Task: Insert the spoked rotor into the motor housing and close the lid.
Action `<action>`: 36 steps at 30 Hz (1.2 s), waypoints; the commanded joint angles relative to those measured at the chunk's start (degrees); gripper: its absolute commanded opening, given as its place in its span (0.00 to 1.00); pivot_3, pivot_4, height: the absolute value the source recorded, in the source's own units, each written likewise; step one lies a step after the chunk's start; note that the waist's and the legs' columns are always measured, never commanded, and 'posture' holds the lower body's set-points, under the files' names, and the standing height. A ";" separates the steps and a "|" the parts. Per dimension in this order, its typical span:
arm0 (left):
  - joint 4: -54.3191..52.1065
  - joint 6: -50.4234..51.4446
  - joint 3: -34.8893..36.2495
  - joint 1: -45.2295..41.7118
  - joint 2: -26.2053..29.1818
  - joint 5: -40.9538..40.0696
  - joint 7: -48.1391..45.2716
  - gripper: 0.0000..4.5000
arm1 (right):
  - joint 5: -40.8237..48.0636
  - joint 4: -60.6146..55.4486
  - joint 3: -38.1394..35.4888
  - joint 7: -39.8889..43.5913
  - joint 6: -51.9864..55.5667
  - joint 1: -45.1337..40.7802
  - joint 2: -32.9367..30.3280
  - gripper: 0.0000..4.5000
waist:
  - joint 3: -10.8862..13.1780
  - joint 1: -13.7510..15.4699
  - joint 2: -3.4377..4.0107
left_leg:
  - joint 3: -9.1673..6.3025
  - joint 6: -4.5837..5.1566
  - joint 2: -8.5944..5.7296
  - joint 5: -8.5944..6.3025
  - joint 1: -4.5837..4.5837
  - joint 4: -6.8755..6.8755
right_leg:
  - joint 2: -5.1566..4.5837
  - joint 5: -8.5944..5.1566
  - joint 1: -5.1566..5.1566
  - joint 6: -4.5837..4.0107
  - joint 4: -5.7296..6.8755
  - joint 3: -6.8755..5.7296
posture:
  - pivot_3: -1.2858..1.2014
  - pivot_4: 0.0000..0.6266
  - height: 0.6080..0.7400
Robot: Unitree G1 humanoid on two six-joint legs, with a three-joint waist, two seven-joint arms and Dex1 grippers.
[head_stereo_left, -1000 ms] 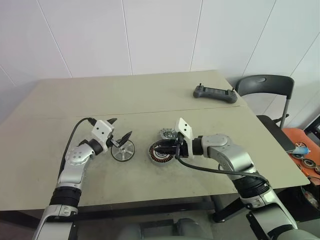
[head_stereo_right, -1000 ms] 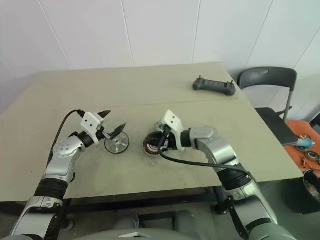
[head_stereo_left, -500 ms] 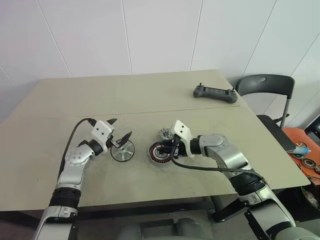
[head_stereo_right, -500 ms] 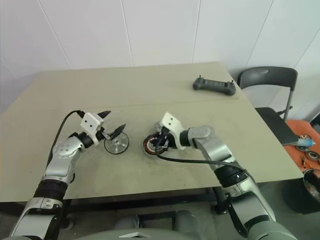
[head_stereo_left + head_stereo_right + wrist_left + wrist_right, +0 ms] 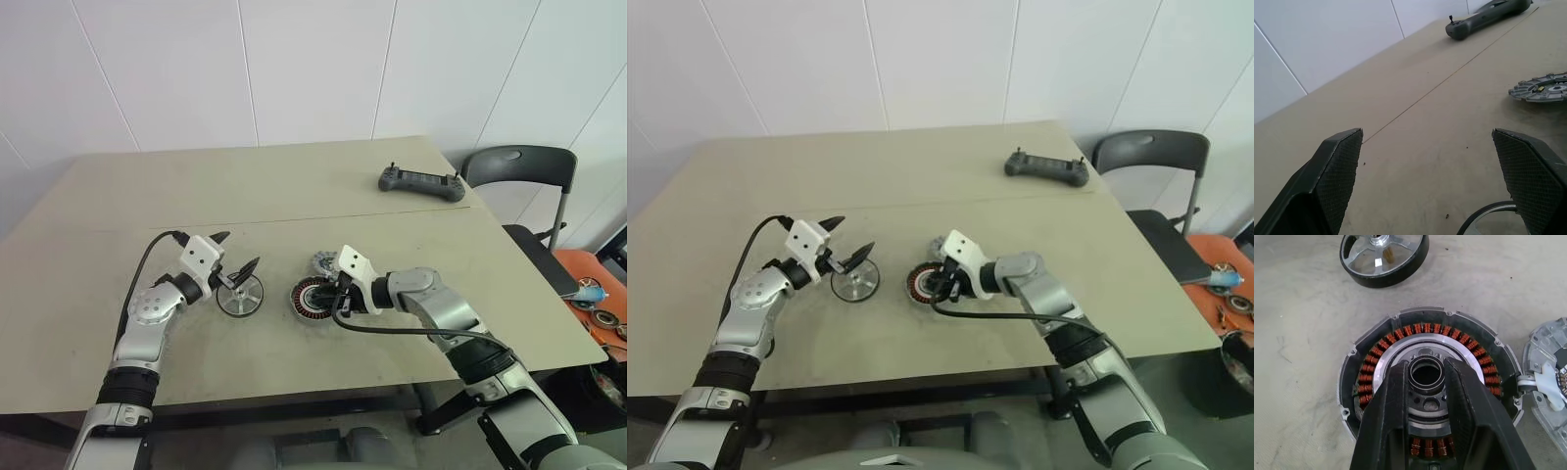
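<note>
– 2 sets of fingers over the counter (image 5: 245, 186). What do the right fingers (image 5: 1396, 396) have?

– They are nearly closed, pinching the pale centre ring of the motor housing (image 5: 306, 298). 1 finger sits on each side of that ring, with the copper windings ringed around them. The housing lies flat on the counter.

– And the spoked rotor (image 5: 241, 297)?

– To the left of the motor housing, near it but apart. It lies flat: silver spokes inside a dark rim.

– Do the left fingers (image 5: 1337, 166) hold it?

– No. They are spread wide and hold nothing. They hover just above the rotor, left of the housing, and part of the rotor's rim shows between them in the left wrist view.

– Anything behind the housing?

– 1 flat gray lid (image 5: 326, 261) with a ribbed edge, just beyond the housing and almost touching its far-right side. Much farther back and to the right of the housing lies a dark gray controller (image 5: 421, 183), near the counter's far edge.
</note>
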 commanded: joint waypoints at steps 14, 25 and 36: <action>-3.78 0.57 0.61 0.61 -0.16 -1.96 -1.06 1.00 | -0.43 1.23 -1.03 -0.93 -1.17 -0.30 1.27 0.15 | 0.00 -0.05 0.00 | 0.00 0.00 0.00 0.00 0.03 0.01 | 0.00 0.00 0.03 -0.01 0.02 0.00 | 0.52 0.00 1.00; -8.25 4.55 -2.04 2.95 -2.50 -4.69 -4.95 1.00 | -0.59 2.93 -1.28 -1.06 -0.70 -0.62 1.06 0.15 | -0.01 -0.05 -0.01 | 0.00 0.00 0.00 0.00 0.07 0.02 | 0.00 -0.01 0.07 -0.02 0.02 0.00 | 0.52 0.00 1.00; -13.41 8.77 -11.06 10.29 -6.09 -2.70 -8.33 1.00 | -0.79 3.62 -1.31 -1.55 -0.59 -0.28 1.44 0.15 | -0.03 0.00 0.00 | -0.01 0.00 0.00 0.00 0.11 0.06 | 0.00 -0.02 0.12 -0.04 0.02 0.02 | 0.52 0.00 1.00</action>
